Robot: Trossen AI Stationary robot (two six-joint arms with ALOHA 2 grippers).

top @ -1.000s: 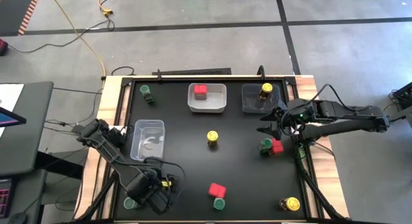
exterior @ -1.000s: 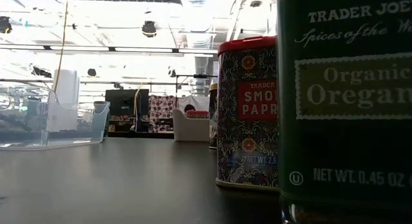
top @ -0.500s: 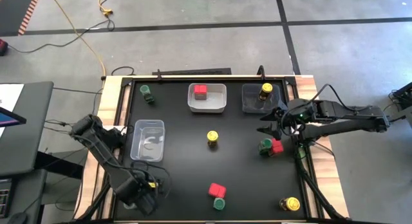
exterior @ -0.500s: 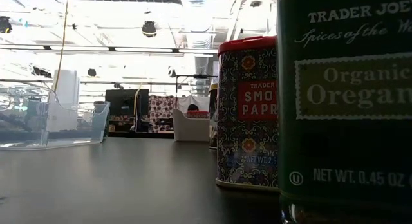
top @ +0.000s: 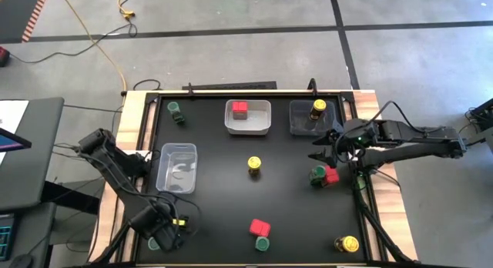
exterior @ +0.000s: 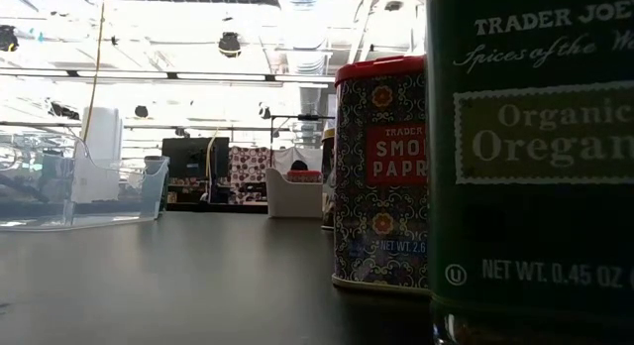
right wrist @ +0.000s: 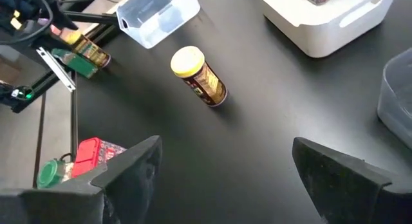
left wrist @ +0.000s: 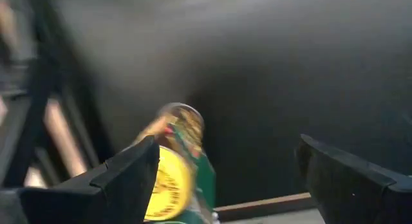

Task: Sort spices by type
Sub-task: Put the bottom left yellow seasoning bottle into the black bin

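Black desk [top: 223, 191]: matte top with a pale wooden border, spices scattered across it.
Left claw [top: 164, 239]: down at the 7 o'clock corner, fingers spread wide, gripping nothing; a yellow-lidded round jar [left wrist: 175, 166] and a green-lidded jar [left wrist: 205, 179] lie right beside its near finger in the left wrist view.
Right claw [top: 322, 150]: at 3 o'clock, fingers wide apart and bare, poised near the right edge.
Red square-topped boxes: one inside the white tray [top: 248, 118] at 12 o'clock; one [top: 259, 227] at 6 o'clock; one [top: 331, 175] at 3 o'clock.
Green-lidded round jars: one [top: 175, 110] at the 11 o'clock corner; one [top: 263, 243] touching the 6 o'clock red box; one [top: 316, 175] against the 3 o'clock red box.
Yellow-lidded round jars: one [top: 254, 165] standing at the centre; one [top: 318, 108] in the clear tray [top: 300, 120] at 1 o'clock; one [top: 347, 243] at the 5 o'clock corner.
Clear plastic bin [top: 176, 166]: at 9 o'clock, nothing in it.
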